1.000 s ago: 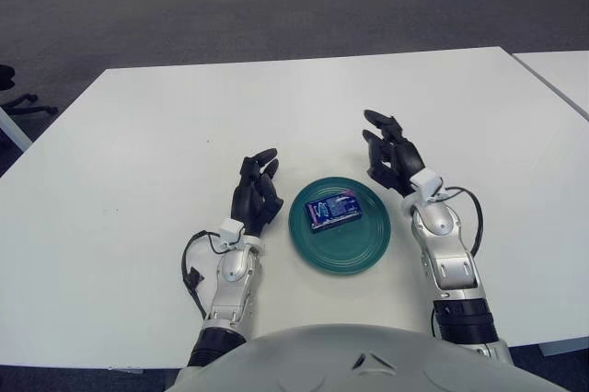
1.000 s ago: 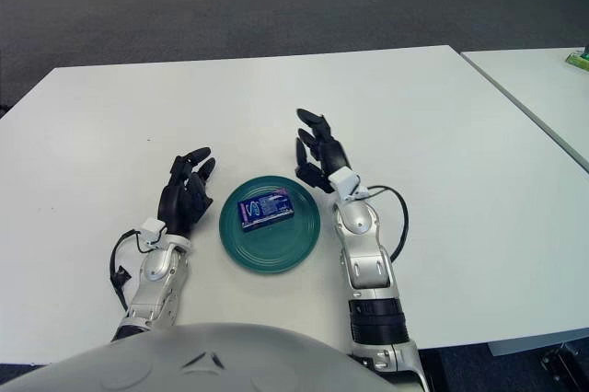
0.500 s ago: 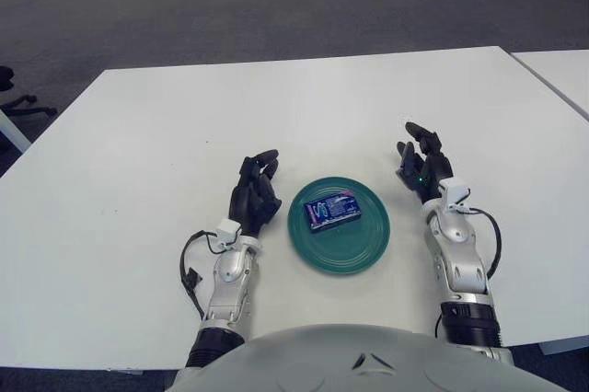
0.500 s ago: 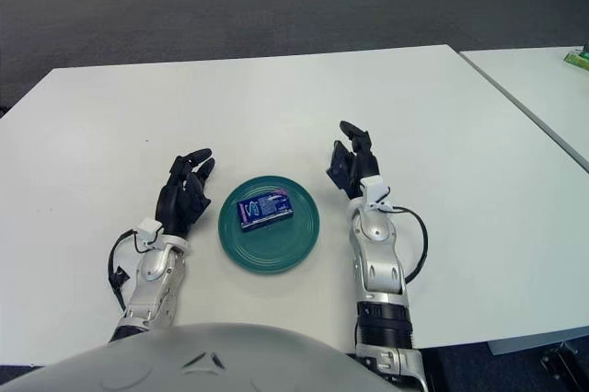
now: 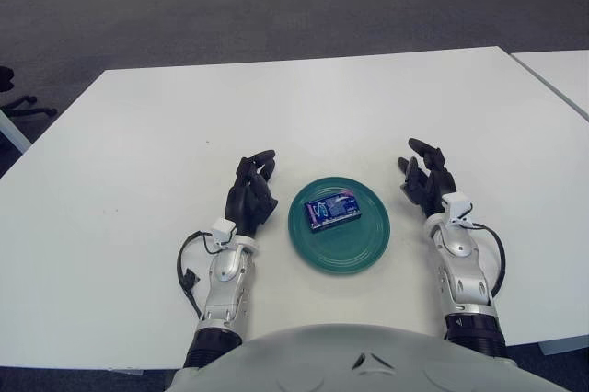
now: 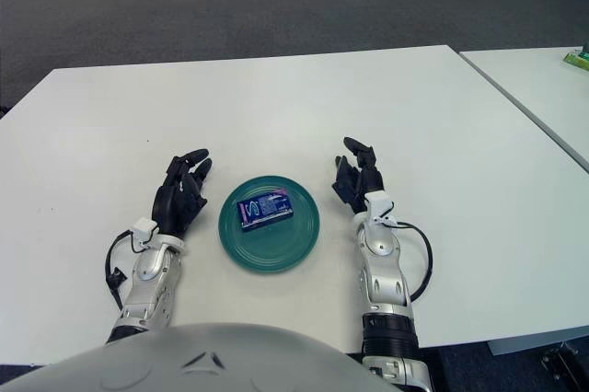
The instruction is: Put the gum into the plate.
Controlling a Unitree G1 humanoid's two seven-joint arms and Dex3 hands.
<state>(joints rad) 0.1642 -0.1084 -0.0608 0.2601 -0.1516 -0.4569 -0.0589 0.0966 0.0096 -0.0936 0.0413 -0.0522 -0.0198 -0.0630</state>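
Across the white table (image 5: 138, 153) before us, the biggest thing is the teal plate (image 5: 354, 249), set between our two hands near the front edge. Our left hand (image 5: 250, 197) shows just to the left of the plate, fingers loosely curled and holding nothing. Our right hand (image 5: 425, 182) shows to the right of the plate, clear of its rim, fingers loosely spread and empty too. Smallest of all is the gum (image 5: 331, 210), a blue packet lying flat inside the plate, a little behind its centre and tilted, so we judge the task done.

We judge the packet light and fairly stiff, a small flat box with a glossy wrapper that may slip under smooth fingertips. If we had to lift it again, we would pinch it across the two long edges, since its low profile gives little to grip from above and the plate's shallow slope could let it slide.

Compared with a second ago, our right hand has drawn back from the far right rim of the plate to a spot further right and nearer our body. The left hand, plate and gum have barely shifted.
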